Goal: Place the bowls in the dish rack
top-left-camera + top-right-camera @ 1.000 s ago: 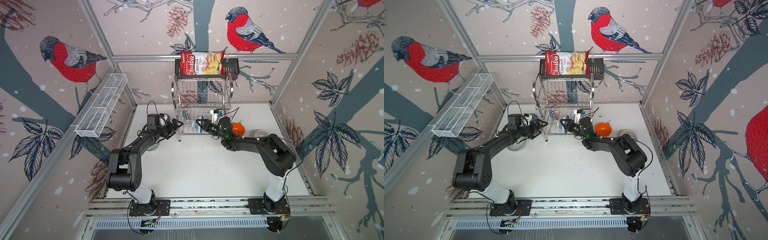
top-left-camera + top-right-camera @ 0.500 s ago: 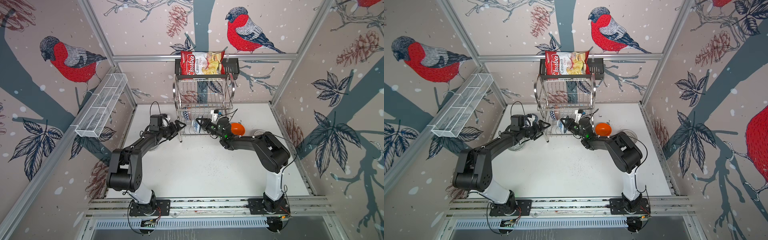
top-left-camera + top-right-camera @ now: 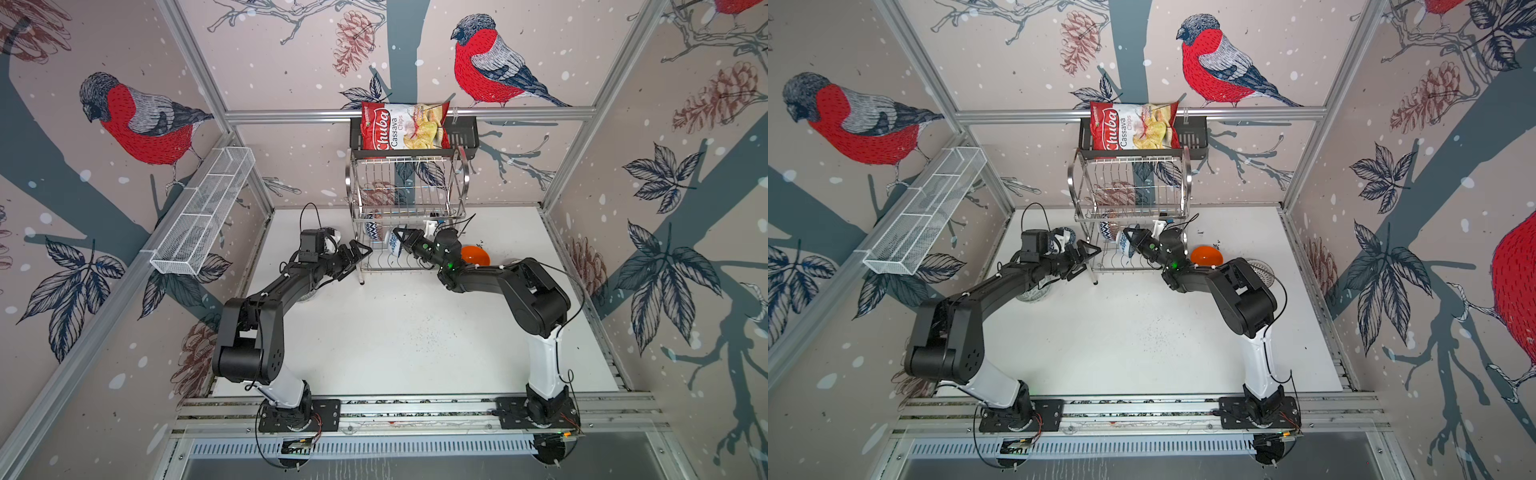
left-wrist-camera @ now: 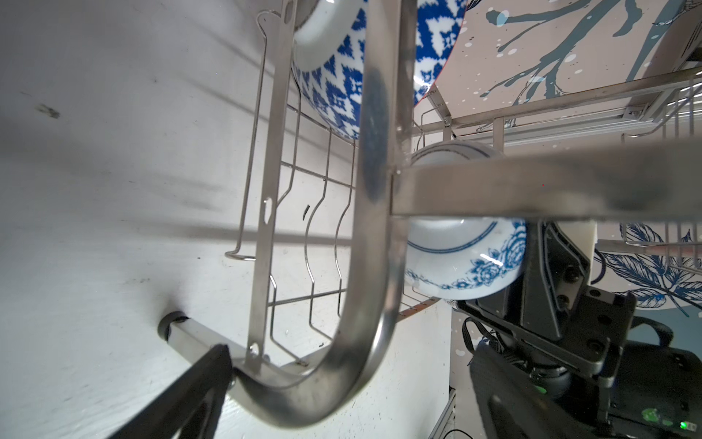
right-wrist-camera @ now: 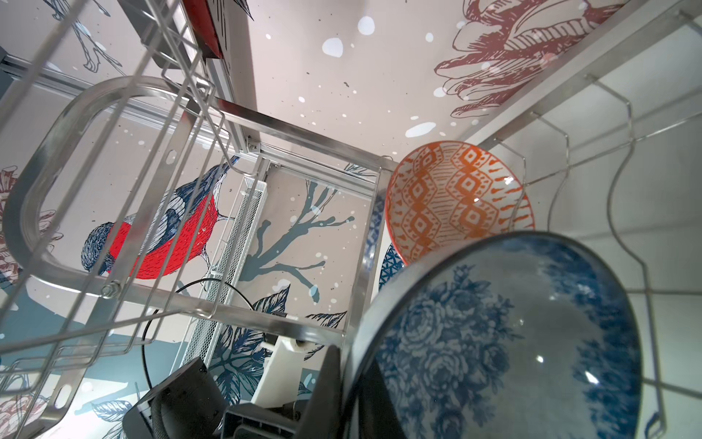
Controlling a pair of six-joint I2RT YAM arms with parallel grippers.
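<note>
The right hand [image 3: 400, 241] is clamped tight on the rim of a blue floral bowl [image 3: 392, 246] and holds it on edge inside the lower tier of the dish rack [image 3: 465, 183]. Compared with a second ago, hand and bowl sit almost where they were. That arm's elbow has swung in toward the middle of the tabletop [image 3: 395, 332]. In the right wrist view the blue floral bowl [image 5: 513, 342] looms closest. An orange-patterned bowl [image 5: 456, 197] stands on edge in a slot just beyond it. The left wrist view shows a blue-and-white bowl [image 4: 334, 95] standing in the same tier. Whether that is the orange one's outside I cannot tell.

The left hand [image 3: 360, 261] has its jaws spread wide and holds nothing. It has edged nearer the rack's front left leg than a second ago. One finger [image 4: 182, 395] lies just beside the foot rail, and whether it touches I cannot tell.

The rack stands at the middle of the tabletop's far edge, slightly further right than a second ago. A plain orange bowl [image 3: 476, 255] rests on the tabletop just right of the rack. A grey patterned bowl [image 3: 1260, 269] sits nearer the right edge. A blue-patterned bowl [image 3: 1065, 237] lies behind the left wrist, and a pale bowl [image 3: 1034, 296] lies under the left forearm. All four are where they were.
</note>
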